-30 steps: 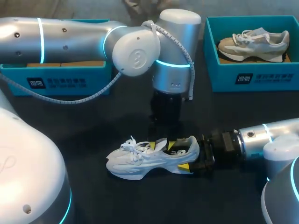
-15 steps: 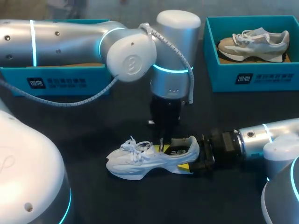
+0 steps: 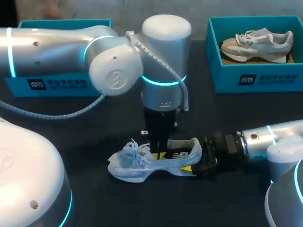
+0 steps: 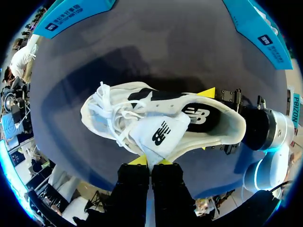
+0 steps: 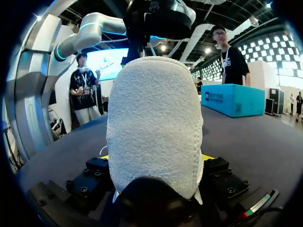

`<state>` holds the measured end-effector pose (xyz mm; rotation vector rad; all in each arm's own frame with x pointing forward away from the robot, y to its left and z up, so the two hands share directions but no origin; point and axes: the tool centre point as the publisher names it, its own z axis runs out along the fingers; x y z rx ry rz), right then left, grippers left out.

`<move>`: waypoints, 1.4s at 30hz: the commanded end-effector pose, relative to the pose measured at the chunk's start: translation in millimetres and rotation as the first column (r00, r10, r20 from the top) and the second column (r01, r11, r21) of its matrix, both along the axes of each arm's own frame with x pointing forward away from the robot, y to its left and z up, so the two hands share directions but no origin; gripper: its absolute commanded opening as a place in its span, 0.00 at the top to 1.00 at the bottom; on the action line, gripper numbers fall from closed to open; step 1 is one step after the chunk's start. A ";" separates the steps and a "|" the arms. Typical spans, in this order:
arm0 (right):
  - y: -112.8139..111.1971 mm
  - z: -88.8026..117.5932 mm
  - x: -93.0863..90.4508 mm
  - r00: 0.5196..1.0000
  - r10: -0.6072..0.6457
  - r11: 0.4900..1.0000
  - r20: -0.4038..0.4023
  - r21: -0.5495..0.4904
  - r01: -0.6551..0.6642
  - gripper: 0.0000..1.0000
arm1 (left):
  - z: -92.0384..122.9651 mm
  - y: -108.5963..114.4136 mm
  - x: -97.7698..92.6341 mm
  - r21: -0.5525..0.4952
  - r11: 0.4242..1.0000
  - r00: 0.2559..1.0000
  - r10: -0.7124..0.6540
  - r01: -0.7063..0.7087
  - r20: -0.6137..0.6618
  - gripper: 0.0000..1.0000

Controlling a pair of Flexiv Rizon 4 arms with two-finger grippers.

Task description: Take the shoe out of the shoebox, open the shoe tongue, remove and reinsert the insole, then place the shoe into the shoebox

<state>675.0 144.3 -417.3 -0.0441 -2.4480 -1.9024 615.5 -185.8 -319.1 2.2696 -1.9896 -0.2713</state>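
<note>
Right wrist view: shoe [image 5: 154, 127] fills front, right claw [image 5: 156, 158] tips mostly hidden.

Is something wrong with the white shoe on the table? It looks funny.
The white shoe's tongue is pulled out sideways over its edge, pinched in the left hand. The laces lie loose and bunched up. The right hand grips the heel. Nothing looks broken.

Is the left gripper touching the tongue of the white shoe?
Touching. The left wrist view shows the tongue pinched at its end between the two yellow tips of the left gripper.
</note>
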 end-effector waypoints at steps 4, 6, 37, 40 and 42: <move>0.7 -1.7 1.2 1.000 -0.003 1.000 0.001 -0.002 0.003 1.00 | 3.6 29.2 -4.4 -0.146 0.989 0.999 0.026 -0.023 0.019 1.00; 0.7 -1.7 1.2 1.000 -0.003 1.000 0.001 -0.002 0.003 1.00 | 1.8 31.1 -4.8 -0.178 0.984 1.000 -0.014 0.015 0.004 0.85; 0.7 -1.7 1.2 1.000 -0.003 1.000 0.001 -0.002 0.003 1.00 | 17.8 -11.6 63.9 -0.063 0.915 0.894 -0.404 0.400 -0.195 0.48; 0.7 -1.7 1.2 1.000 -0.003 1.000 0.001 -0.002 0.003 1.00 | 16.1 -14.0 62.6 -0.048 0.897 0.874 -0.439 0.439 -0.210 0.50; 0.7 -1.7 1.2 1.000 -0.003 1.000 0.001 -0.002 0.003 1.00 | 15.7 -13.6 59.3 -0.049 0.885 0.861 -0.462 0.463 -0.214 0.51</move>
